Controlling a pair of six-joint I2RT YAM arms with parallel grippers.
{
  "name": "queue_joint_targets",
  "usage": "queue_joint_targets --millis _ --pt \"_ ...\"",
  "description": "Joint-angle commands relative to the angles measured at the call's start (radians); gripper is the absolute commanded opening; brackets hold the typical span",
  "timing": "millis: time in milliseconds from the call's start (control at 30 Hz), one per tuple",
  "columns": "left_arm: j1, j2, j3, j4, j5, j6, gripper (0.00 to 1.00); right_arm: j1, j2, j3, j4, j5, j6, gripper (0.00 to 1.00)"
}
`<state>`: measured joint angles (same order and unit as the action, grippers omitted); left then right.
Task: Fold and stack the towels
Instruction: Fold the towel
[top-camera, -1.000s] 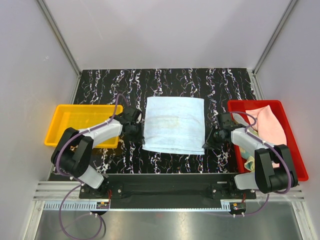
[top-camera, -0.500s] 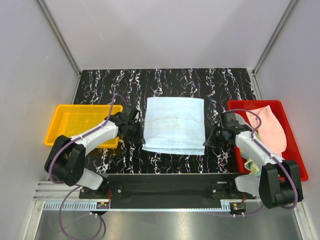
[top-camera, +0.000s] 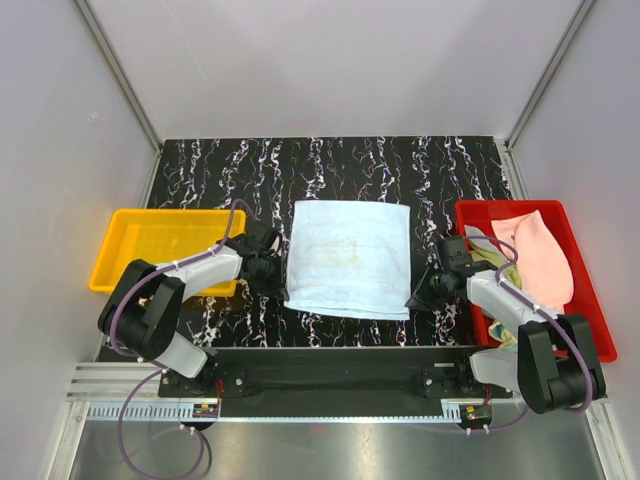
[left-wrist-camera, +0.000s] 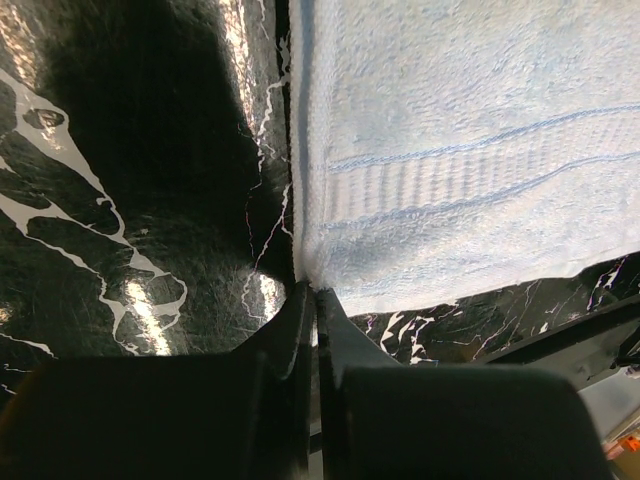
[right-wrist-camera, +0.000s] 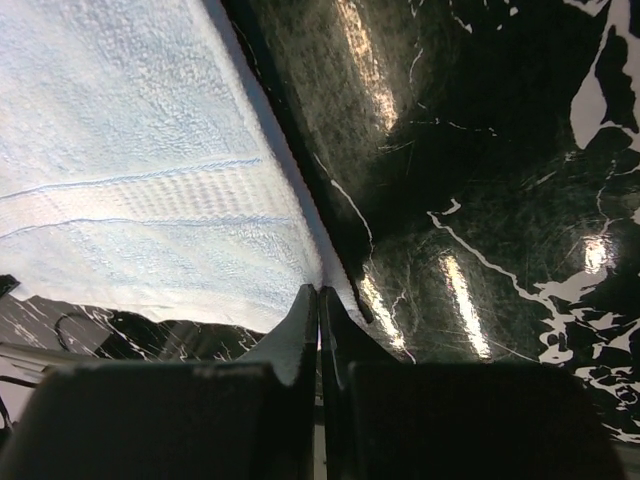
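Gleaming black veined tabletop (top-camera: 240, 165), grey walls (top-camera: 330, 70); yellow plastic tray (top-camera: 150, 240) left, red plastic tray (top-camera: 592, 305) right; left gripper (top-camera: 281, 272), right gripper (top-camera: 413, 299) clamp light blue cloth towel (top-camera: 348, 255).

Left arm (top-camera: 190, 270) and right arm (top-camera: 500, 293) silver-grey with black joints, purple cables (top-camera: 121, 430) (black tapered fingers (left-wrist-camera: 350, 345))
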<state>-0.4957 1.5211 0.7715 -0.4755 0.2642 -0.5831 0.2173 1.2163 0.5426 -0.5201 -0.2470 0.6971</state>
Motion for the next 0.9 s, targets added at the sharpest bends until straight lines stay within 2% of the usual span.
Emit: queue_joint_targets --millis 0,133,267,533,667,867 --pt "0.005 0.007 -0.003 0.035 -0.014 0.019 0.00 0.022 0.017 -0.013 0.043 0.009 0.028 0.00" --pt "0.005 0.013 -0.006 0.026 -0.028 0.020 0.00 0.062 0.043 -0.027 0.074 0.023 0.051 0.00" --pt "0.005 0.013 -0.011 0.012 -0.057 0.014 0.00 0.090 0.071 0.017 0.058 0.135 0.033 0.00" --pt "0.006 0.033 0.008 0.002 -0.115 -0.009 0.00 0.094 0.251 0.141 0.071 0.241 -0.039 0.00" --pt "0.011 0.079 0.060 0.008 -0.128 -0.014 0.00 0.094 0.345 0.224 0.080 0.290 -0.088 0.00" --pt "0.045 0.217 0.207 -0.011 -0.108 0.003 0.00 0.068 0.506 0.400 0.057 0.270 -0.149 0.00"
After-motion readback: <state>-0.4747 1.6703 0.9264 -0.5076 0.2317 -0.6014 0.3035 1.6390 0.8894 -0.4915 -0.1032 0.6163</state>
